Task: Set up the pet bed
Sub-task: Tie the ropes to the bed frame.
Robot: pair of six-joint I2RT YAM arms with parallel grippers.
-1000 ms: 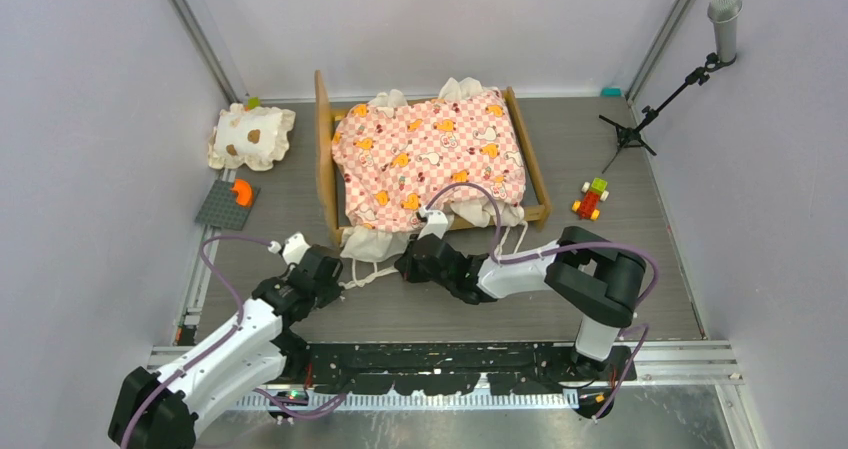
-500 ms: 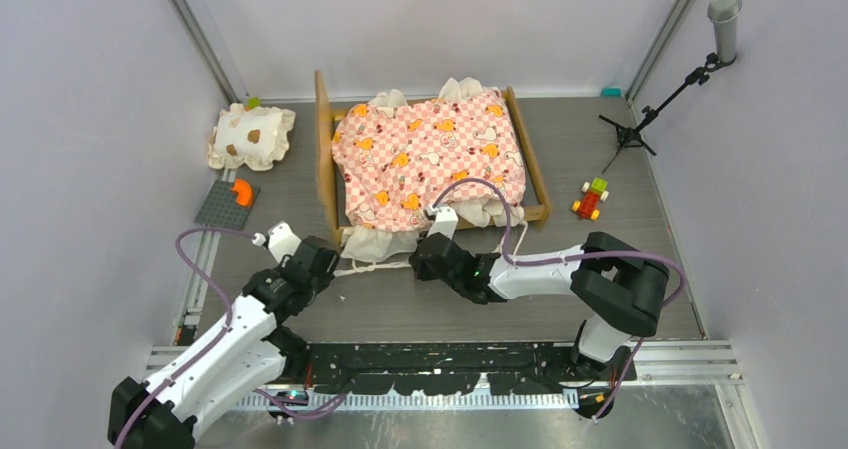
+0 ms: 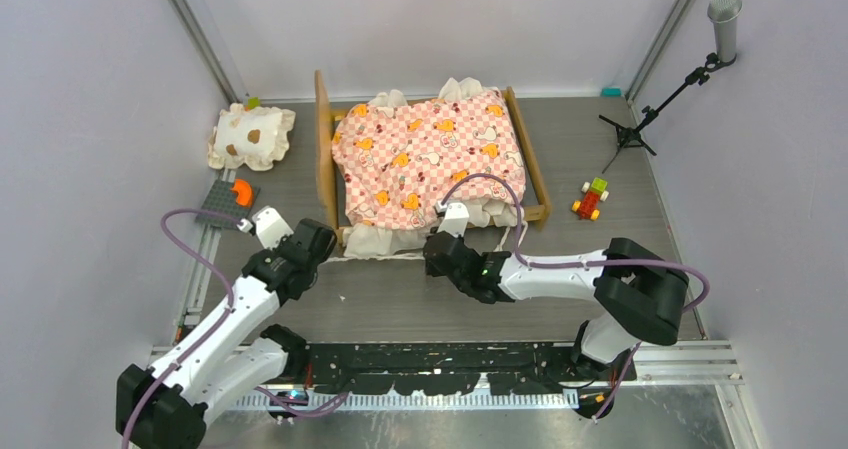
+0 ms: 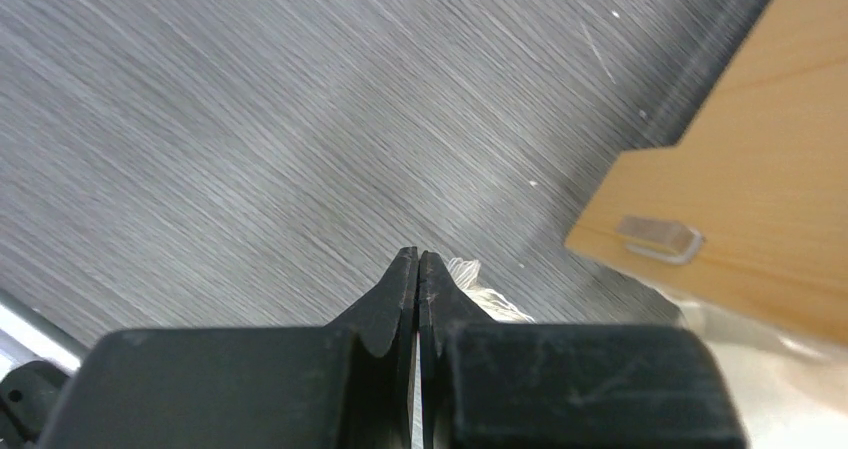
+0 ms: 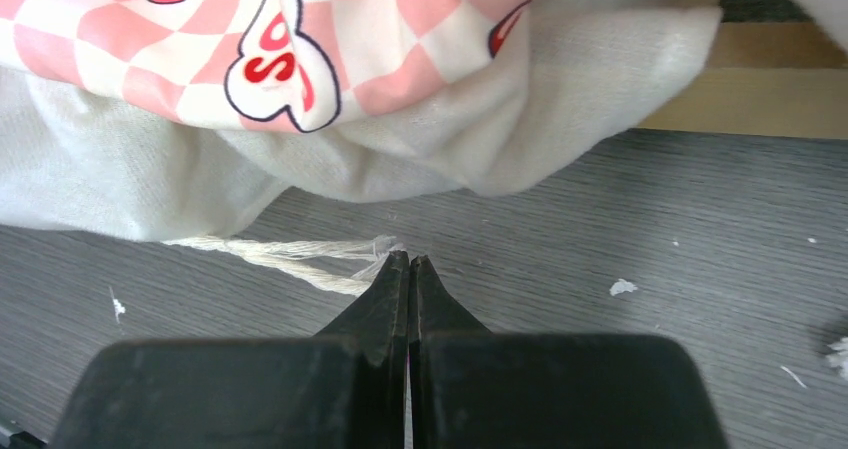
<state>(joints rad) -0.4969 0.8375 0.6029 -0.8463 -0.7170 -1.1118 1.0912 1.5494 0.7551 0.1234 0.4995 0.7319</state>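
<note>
The pet bed (image 3: 430, 154), a light-wood frame with a pink checkered, cream-ruffled mattress (image 3: 420, 159), stands mid-table. Its cream ruffle hangs over the near rail. A cream tie string (image 3: 385, 257) runs straight along the table between my two grippers. My left gripper (image 3: 325, 249) is shut at the bed's front left corner; string fibres (image 4: 470, 274) stick out beside its tip (image 4: 417, 254), next to the wooden frame (image 4: 740, 189). My right gripper (image 3: 430, 259) is shut, and the string (image 5: 290, 254) ends at its tip (image 5: 410, 259), below the mattress edge (image 5: 300, 59).
A small cream pillow with brown spots (image 3: 250, 136) lies at the back left. A grey baseplate with an orange piece (image 3: 228, 204) is near it. A toy of coloured blocks (image 3: 591, 199) and a microphone stand (image 3: 650, 109) are at the right. Walls close in on both sides.
Both grippers moved toward the bed's near rail, the left one also leftward. The string between them went from slack and curved to straight.
</note>
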